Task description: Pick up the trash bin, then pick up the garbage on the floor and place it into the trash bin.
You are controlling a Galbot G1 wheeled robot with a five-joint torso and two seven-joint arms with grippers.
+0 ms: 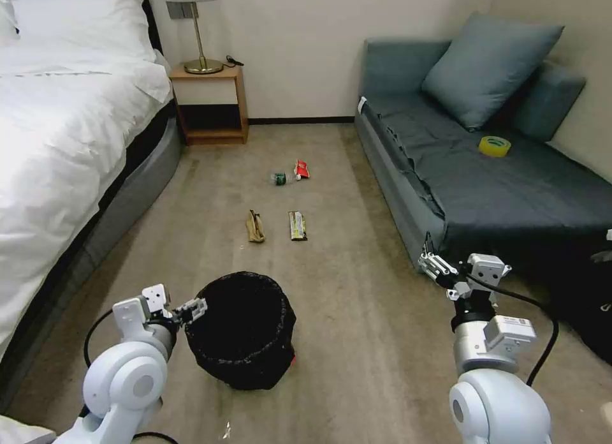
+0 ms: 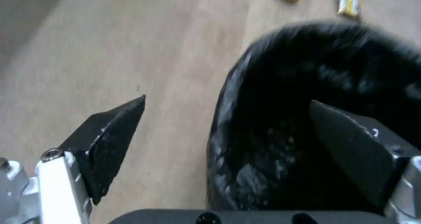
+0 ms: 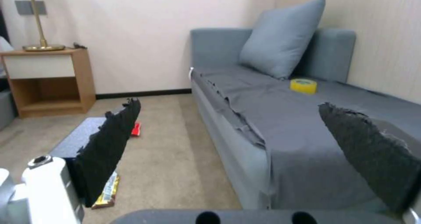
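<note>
Nearest the robot, the left gripper (image 1: 194, 309) sits at the rim of the trash bin (image 1: 241, 329), its fingers spread wide; in the left wrist view one finger (image 2: 111, 141) is outside over the carpet (image 1: 357, 342) and the other (image 2: 351, 145) over the black-lined mouth, straddling the rim but not closed on it. The bin stands on the floor, so I judge the first step, lifting it, is only being set up. The right gripper (image 1: 435, 263) hangs open and idle near the front corner of the sofa (image 1: 497, 182). Beyond the bin all the garbage lies uncollected: the tan wrapper (image 1: 255, 226) and the yellow-brown wrapper (image 1: 297, 225) side by side, then farther off the small bottle (image 1: 280, 177) just beside the red-white packet (image 1: 301, 169). The lane of carpet between the bed (image 1: 64, 144) and the sofa looks open, with the nightstand (image 1: 210, 103) against the far wall.
</note>
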